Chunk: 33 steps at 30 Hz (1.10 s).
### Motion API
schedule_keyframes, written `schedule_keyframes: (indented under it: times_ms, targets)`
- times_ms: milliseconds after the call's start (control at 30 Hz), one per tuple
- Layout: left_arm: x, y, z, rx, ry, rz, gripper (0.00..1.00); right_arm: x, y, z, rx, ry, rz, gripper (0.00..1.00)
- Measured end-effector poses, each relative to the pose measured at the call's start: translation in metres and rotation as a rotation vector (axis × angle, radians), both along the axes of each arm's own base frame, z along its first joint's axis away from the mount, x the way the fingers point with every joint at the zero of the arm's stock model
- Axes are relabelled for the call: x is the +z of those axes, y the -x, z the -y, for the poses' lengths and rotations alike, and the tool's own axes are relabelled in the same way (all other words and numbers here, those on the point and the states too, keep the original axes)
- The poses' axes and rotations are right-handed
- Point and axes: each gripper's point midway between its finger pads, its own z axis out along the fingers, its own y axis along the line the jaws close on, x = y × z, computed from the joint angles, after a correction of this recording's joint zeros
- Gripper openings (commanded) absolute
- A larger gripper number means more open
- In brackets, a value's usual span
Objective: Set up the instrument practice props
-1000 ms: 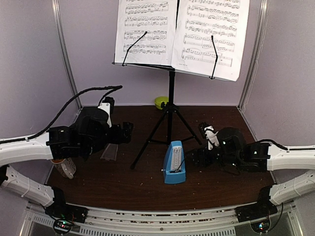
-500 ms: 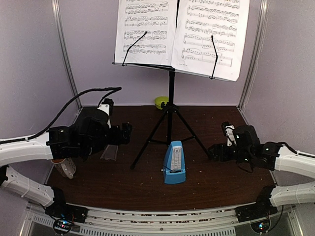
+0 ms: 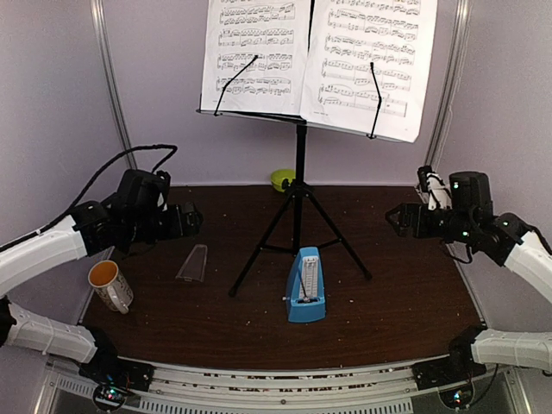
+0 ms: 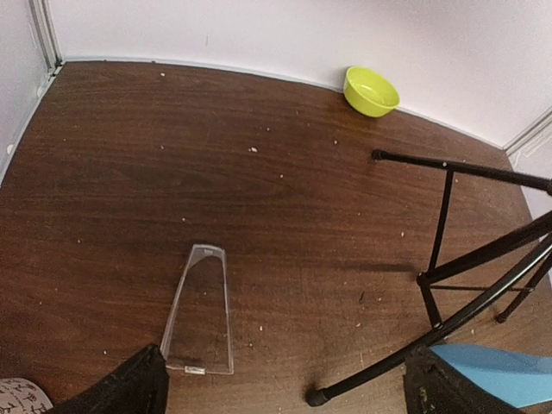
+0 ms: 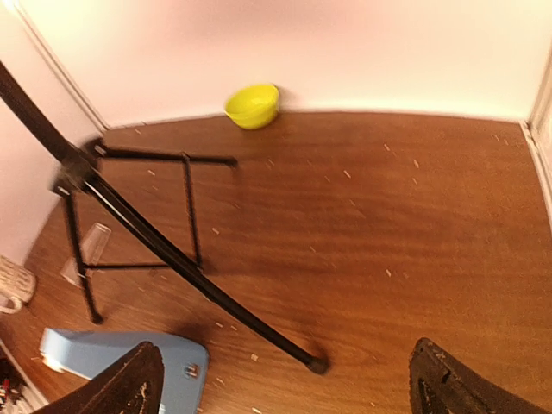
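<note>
The black tripod music stand [image 3: 299, 177] stands at the middle back, with two white sheet-music pages [image 3: 256, 53] [image 3: 371, 60] on its desk under the wire holders. In front of it the blue metronome [image 3: 305, 286] stands upright without its cover. The clear cover [image 3: 192, 263] [image 4: 200, 310] lies flat on the table to the left. My left gripper [image 3: 192, 221] [image 4: 289, 390] hovers open above the table left of the stand. My right gripper [image 3: 397, 217] [image 5: 285, 390] hangs open at the right, clear of the stand legs [image 5: 216, 297], holding nothing.
A white mug [image 3: 108, 283] with an orange inside stands at the front left. A lime-green bowl [image 3: 282, 178] [image 4: 371, 90] [image 5: 253, 105] sits by the back wall behind the stand. Walls close in on both sides, and the tripod legs [image 4: 448, 259] spread across the middle.
My right gripper has drawn away from the metronome, up and to the right, and opened wider. My left arm has pulled back to the left, uncovering the mug.
</note>
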Motion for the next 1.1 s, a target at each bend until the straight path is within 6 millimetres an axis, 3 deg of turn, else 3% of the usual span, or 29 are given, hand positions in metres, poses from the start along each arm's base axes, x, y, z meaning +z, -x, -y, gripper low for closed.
schedule_keyframes:
  times_ms: [67,267,467,567,667,800,933,1100]
  targets:
    - [0.015,-0.007,-0.002,0.000,0.017,0.004,0.98,0.029,-0.003,-0.005,0.030,-0.038,0.043,1.00]
    - [0.069,-0.013,0.007,-0.051,0.063,0.068,0.98,0.056,0.004,-0.002,0.040,-0.120,0.085,1.00]
    - [0.075,0.004,-0.004,-0.061,0.065,0.070,0.98,0.091,0.035,0.009,0.036,-0.199,0.204,1.00]
    - [0.077,0.022,-0.020,-0.052,0.072,0.090,0.98,0.095,0.053,0.020,0.015,-0.222,0.248,1.00]
    - [0.077,0.039,-0.039,-0.028,0.068,0.109,0.98,0.090,0.067,0.029,-0.009,-0.234,0.275,1.00]
    - [0.065,0.054,-0.056,-0.001,0.042,0.104,0.98,0.061,0.078,0.037,-0.040,-0.239,0.240,1.00]
    - [0.038,0.060,-0.063,0.015,0.007,0.054,0.98,0.034,0.085,0.042,-0.066,-0.253,0.192,1.00]
    - [0.007,0.061,-0.064,0.035,-0.031,-0.034,0.98,0.017,0.086,0.042,-0.082,-0.268,0.153,1.00]
